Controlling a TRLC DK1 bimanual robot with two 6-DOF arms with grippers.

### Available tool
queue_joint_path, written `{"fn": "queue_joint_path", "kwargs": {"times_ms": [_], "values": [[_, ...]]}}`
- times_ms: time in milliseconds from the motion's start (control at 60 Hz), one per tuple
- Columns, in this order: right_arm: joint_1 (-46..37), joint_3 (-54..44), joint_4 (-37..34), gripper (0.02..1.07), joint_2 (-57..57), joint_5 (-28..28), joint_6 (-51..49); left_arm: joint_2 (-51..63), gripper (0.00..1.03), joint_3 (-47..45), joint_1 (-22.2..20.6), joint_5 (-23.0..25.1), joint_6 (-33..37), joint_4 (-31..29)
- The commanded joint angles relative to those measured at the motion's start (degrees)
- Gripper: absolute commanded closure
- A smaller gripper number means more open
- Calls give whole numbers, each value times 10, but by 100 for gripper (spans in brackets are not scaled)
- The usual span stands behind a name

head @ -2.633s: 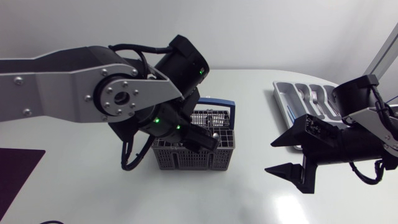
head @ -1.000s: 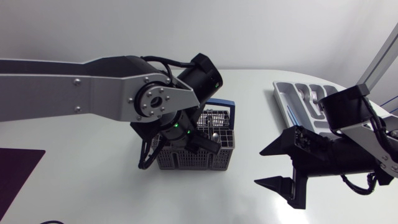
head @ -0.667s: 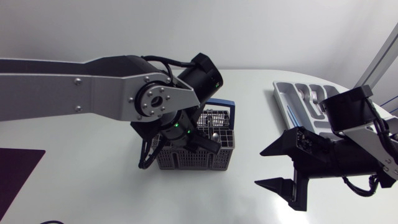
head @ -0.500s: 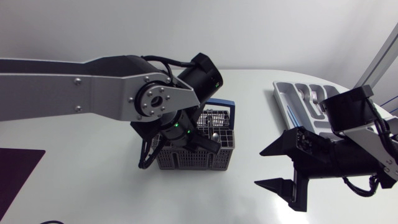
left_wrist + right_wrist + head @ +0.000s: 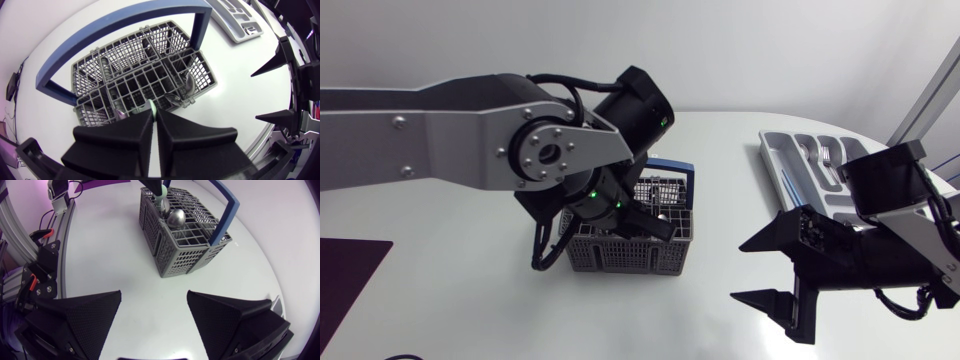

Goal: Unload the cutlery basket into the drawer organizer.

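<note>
Grey plastic cutlery basket [image 5: 640, 250], blue-handled, stands mid-desk [image 5: 460, 300] in the head view, with the left hand [image 5: 655, 228] lowered into it. The drawer organizer [image 5: 782, 160] lies well apart on the right arm's side, with a fork [image 5: 826, 155] already in one compartment. The right hand [image 5: 748, 270] hangs released over bare desk, apart from the basket, holding nothing. Left wrist view: the left hand is clenched on a pale green handle [image 5: 153, 106] standing up from a basket cell, and more metal pieces show in neighbouring cells. Right wrist view: a spoon bowl [image 5: 176, 217] rises from the basket just beside that green handle. Assessment: unloading appears partly done. Several pieces remain in the basket, and the gripped one is not yet lifted clear.
</note>
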Motion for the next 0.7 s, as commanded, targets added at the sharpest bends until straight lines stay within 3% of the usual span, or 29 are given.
{"fn": "queue_joint_path", "kwargs": {"times_ms": [0, 417, 683], "values": [[8, -14, -6, 12, -7, 3, 14, -23, 98, -14, -2, -3, -9, -5], [29, -8, -18, 12, -24, 14, 28, -77, 98, -29, 25, 80, -11, -5], [46, -3, -23, 12, -37, 20, 43, -116, 98, -38, 34, 104, -16, -2]]}}
